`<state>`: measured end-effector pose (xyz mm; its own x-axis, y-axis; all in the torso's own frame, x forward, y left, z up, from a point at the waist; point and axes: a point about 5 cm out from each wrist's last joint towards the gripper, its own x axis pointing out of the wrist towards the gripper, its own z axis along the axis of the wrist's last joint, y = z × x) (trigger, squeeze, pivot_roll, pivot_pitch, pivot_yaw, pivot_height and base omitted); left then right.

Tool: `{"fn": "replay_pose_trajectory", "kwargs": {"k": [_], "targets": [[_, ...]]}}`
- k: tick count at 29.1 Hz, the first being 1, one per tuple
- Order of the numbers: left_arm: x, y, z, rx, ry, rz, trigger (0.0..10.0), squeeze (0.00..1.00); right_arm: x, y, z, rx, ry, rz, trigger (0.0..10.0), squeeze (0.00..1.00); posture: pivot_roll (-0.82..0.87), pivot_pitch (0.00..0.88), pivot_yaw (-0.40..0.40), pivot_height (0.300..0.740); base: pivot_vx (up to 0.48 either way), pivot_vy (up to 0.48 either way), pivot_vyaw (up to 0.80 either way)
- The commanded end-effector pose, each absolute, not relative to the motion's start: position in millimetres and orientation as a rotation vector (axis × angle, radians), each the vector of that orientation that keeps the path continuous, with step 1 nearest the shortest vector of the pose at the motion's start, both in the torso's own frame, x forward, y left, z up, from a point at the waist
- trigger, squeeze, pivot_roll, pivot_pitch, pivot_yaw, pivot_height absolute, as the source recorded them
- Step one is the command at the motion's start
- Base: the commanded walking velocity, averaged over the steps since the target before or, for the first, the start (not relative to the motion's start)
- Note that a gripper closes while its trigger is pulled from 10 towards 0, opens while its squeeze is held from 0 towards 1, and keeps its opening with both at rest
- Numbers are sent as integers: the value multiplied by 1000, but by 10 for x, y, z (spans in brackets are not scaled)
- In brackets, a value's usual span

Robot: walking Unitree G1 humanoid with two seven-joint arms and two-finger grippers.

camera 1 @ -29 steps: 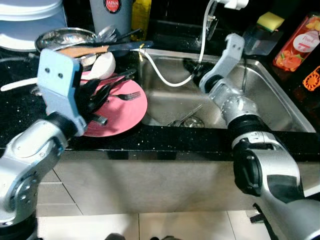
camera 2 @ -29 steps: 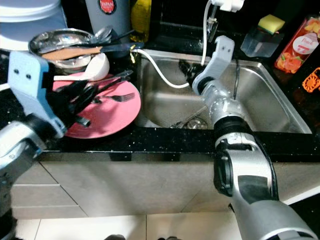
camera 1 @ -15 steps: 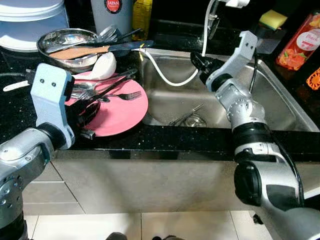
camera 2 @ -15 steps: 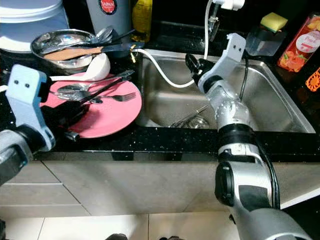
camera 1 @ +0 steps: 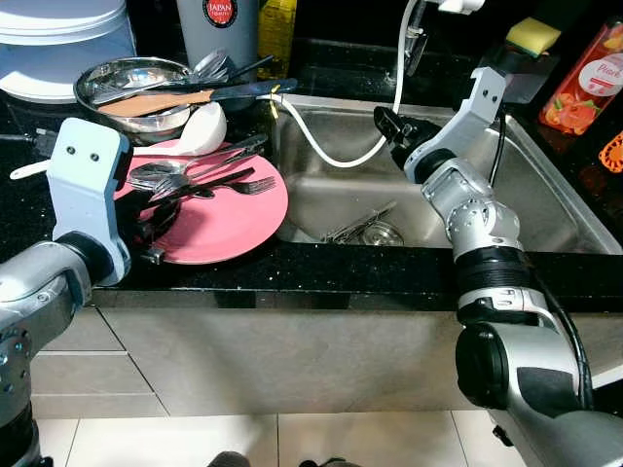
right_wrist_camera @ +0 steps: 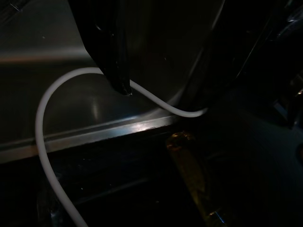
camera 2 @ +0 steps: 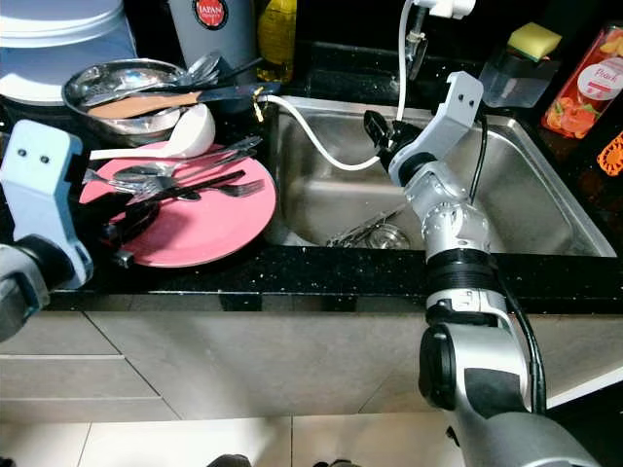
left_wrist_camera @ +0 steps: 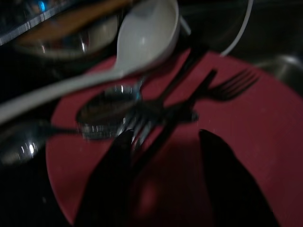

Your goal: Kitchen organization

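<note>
While both arms reach over the black counter (camera 1: 321, 277), the items stand thus:
Pink plate (camera 1: 234, 219): on the counter at 9 o'clock of the sink (camera 1: 526, 209); carries forks (camera 1: 238, 183), spoons and a white ladle (camera 1: 200, 129)
Left hand (left_wrist_camera: 163, 189): fingers parted, low over the plate's near edge, holding nothing
Right hand (camera 1: 389, 126): above the sink's far side beside the white hose (camera 1: 321, 151); fingers' state cannot be told
Steel bowl (camera 1: 131, 83): at 12 o'clock of the plate

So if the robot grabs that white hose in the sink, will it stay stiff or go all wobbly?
Probably wobbly: the white hose already sags in a loose curve across the sink, so it would likely bend and swing. It looks thin, so probably light. The right hand hovers beside it.
</note>
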<state>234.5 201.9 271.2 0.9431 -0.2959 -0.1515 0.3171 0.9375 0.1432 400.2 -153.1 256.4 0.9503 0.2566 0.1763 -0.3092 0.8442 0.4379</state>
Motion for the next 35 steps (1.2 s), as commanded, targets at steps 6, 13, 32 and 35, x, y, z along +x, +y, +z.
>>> {"fn": "replay_pose_trajectory", "kwargs": {"k": [6,13,32,35], "targets": [[2309,2099,2734,204,161,-308,10000,0,3975,-1567,2525,489,-98,283,10000,0,366,28,-84,740,0,0,0],[2277,2212,2532,193,278,-280,10000,0,3968,-1564,2524,491,-95,280,10000,0,366,34,-84,740,0,0,0],[2372,2327,2645,258,218,-244,10000,0,3945,-1578,2526,495,-94,266,10000,0,360,36,-89,740,0,0,0],[2393,2295,2735,269,163,-263,10000,0,3948,-1564,2530,495,-93,268,10000,0,358,35,-89,740,0,0,0]]}}
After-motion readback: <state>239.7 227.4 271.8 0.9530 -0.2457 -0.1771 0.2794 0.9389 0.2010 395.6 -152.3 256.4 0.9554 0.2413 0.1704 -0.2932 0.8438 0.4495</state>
